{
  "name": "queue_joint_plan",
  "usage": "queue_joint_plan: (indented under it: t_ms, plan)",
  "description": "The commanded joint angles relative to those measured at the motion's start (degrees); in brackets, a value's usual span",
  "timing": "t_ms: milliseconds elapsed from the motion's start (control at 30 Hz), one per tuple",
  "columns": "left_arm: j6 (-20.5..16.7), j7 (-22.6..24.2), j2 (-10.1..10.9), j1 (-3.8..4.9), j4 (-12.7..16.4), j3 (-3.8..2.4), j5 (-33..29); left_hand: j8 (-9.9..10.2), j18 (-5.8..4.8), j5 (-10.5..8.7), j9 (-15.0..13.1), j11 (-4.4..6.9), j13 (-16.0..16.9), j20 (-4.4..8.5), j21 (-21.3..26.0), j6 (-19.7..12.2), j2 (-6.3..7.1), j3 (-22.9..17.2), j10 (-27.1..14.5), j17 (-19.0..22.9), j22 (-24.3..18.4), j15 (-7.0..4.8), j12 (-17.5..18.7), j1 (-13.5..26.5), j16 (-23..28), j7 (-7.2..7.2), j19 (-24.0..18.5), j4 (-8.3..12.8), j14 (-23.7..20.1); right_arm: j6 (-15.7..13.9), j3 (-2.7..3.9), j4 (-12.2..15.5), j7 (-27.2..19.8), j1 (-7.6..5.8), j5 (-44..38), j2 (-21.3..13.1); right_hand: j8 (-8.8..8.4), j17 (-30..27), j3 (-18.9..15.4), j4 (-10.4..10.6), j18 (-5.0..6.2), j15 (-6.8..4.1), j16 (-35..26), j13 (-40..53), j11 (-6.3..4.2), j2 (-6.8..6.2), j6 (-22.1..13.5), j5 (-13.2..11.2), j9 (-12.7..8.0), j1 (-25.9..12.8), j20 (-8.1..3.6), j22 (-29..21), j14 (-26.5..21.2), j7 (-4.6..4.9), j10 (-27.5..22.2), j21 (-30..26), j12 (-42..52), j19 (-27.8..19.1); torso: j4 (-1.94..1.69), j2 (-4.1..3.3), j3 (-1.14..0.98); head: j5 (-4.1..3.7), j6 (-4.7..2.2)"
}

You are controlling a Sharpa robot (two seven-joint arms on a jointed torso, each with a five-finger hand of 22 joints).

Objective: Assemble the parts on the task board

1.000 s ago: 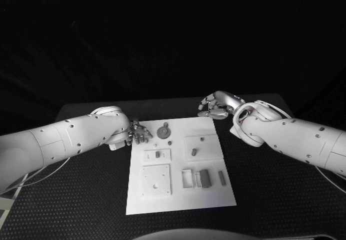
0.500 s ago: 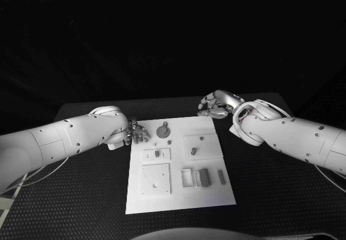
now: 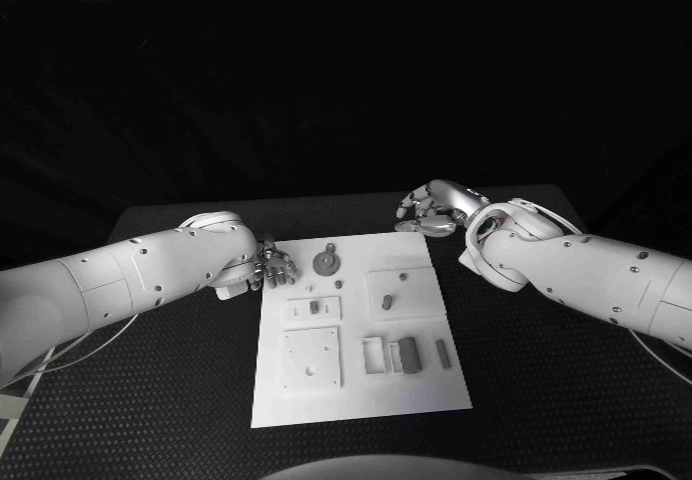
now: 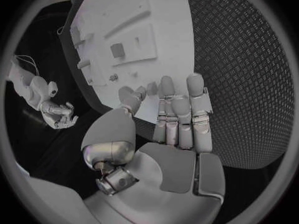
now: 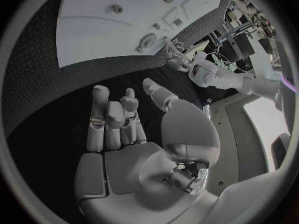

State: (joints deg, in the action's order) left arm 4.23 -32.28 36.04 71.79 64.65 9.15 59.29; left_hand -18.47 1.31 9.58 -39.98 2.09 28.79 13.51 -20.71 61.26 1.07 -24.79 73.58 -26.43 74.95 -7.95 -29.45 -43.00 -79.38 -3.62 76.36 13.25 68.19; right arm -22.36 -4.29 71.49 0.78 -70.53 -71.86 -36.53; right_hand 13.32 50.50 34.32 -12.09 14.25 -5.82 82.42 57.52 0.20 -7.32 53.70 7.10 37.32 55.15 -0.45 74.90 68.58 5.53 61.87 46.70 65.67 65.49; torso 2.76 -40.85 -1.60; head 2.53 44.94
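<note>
The white task board (image 3: 361, 385) lies in the middle of the black table. On it sit grey parts: a round disc (image 3: 329, 263) at the far end, a small peg (image 3: 387, 300) and oblong pieces (image 3: 408, 355) near a recess. My left hand (image 3: 274, 268) hovers at the board's far left corner, fingers stretched out and empty (image 4: 177, 117). My right hand (image 3: 428, 213) is just past the board's far right corner, over the table, fingers apart and holding nothing (image 5: 121, 117). The board (image 4: 156, 10) lies ahead of the left hand's fingers. The disc (image 5: 147, 41) also appears in the right wrist view.
Raised white plates (image 3: 312, 358) and frames (image 3: 375, 356) stand on the board. Black textured matting (image 3: 548, 380) surrounds the board on all sides. The table's far edge (image 3: 346, 205) runs just behind both hands.
</note>
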Motion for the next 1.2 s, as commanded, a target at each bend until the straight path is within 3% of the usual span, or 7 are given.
queue_joint_plan:
  t_ms: [33, 767, 800, 900, 1200]
  plan:
    - [0.85, 0.58, -0.28, -0.02, -0.06, 0.0, -0.8, -0.02, 0.9, -0.17, 0.07, -0.05, 0.09, 0.22, -0.38, 0.0, -0.83, -0.05, 0.28, 0.1, 1.14, -0.35, 0.31, 0.01, -0.21, -0.39, 0.25, 0.51, -0.14, 0.43, 0.02, 0.02, -0.15, 0.03, -0.06, 0.0, -0.3, 0.09, -0.06, -0.32, 0.74, 0.08, -0.28, -0.08, 0.19, 0.4, 0.95, 0.11, 0.08, -0.14, 0.1, 1.06, 0.33, 1.3, -0.33, -0.39, -0.23, -0.05, -0.02, 0.0, 0.0, 0.06, 0.01]
    - [0.62, 0.76, -0.18, -0.07, -0.3, 0.06, -3.48, -0.15, 0.79, -0.05, 0.1, -0.15, 0.13, 0.14, -0.42, -0.13, -3.68, -2.22, 0.33, 0.22, 1.11, -0.27, 0.45, -2.96, -0.12, -0.49, 0.39, 2.79, -0.03, 0.54, 0.02, -0.05, -0.14, 0.03, -0.05, 0.03, -0.31, 0.09, -0.08, -0.32, 0.75, 0.09, -0.27, -0.08, 0.19, 0.42, 0.97, 0.1, 0.1, -0.18, 0.1, 1.06, 0.35, 1.31, -0.32, -0.39, -0.2, -0.03, 0.03, 0.02, 0.0, 0.12, 0.05]
    - [0.59, 0.79, -0.18, -0.07, -0.28, 0.06, -3.53, -0.21, 0.73, -4.96, 0.14, -0.18, 0.11, 0.06, -0.34, -0.08, -2.76, -5.8, 0.44, 0.3, 0.99, -0.14, 0.49, -5.28, -0.03, -0.35, 0.57, 1.24, 0.07, 0.56, 0.02, -0.05, -0.13, 0.03, -0.05, 0.03, -0.31, 0.09, -0.08, -0.32, 0.75, 0.09, -0.27, -0.08, 0.19, 0.42, 0.97, 0.1, 0.1, -0.19, 0.1, 1.06, 0.35, 1.31, -0.32, -0.39, -0.2, -0.03, 0.02, 0.01, 0.0, 0.13, 0.06]
    - [0.41, 0.85, -0.14, -0.07, -0.27, 0.07, -3.8, -0.25, 0.7, -4.89, 0.18, -0.18, 0.1, 0.09, -0.36, -0.07, -2.56, -7.36, 0.48, 0.33, 1.07, -0.23, 0.51, -6.04, -0.04, -0.52, 0.66, 0.43, 0.17, 0.56, 0.02, -0.08, -0.13, 0.03, -0.05, 0.05, -0.32, 0.09, -0.08, -0.31, 0.74, 0.09, -0.27, -0.08, 0.2, 0.42, 0.97, 0.1, 0.1, -0.19, 0.1, 1.06, 0.35, 1.31, -0.31, -0.39, -0.2, -0.03, 0.02, 0.0, 0.0, 0.13, 0.07]
    - [-0.2, 1.11, 0.61, -0.15, 0.29, 0.05, -6.71, -0.7, 0.62, -4.25, 0.04, 0.01, 0.23, 0.16, -0.72, 0.43, -4.48, -8.74, 1.01, 0.15, 1.25, -0.39, 0.26, -7.7, -0.43, -0.33, 0.88, 1.54, 0.53, 0.6, 0.02, -0.22, -0.16, 0.03, -0.05, 0.09, -0.33, 0.1, -0.09, -0.31, 0.75, 0.09, -0.27, -0.08, 0.2, 0.43, 0.97, 0.1, 0.1, -0.21, 0.11, 1.06, 0.35, 1.31, -0.31, -0.39, -0.19, -0.03, 0.02, -0.01, 0.01, 0.11, 0.15]
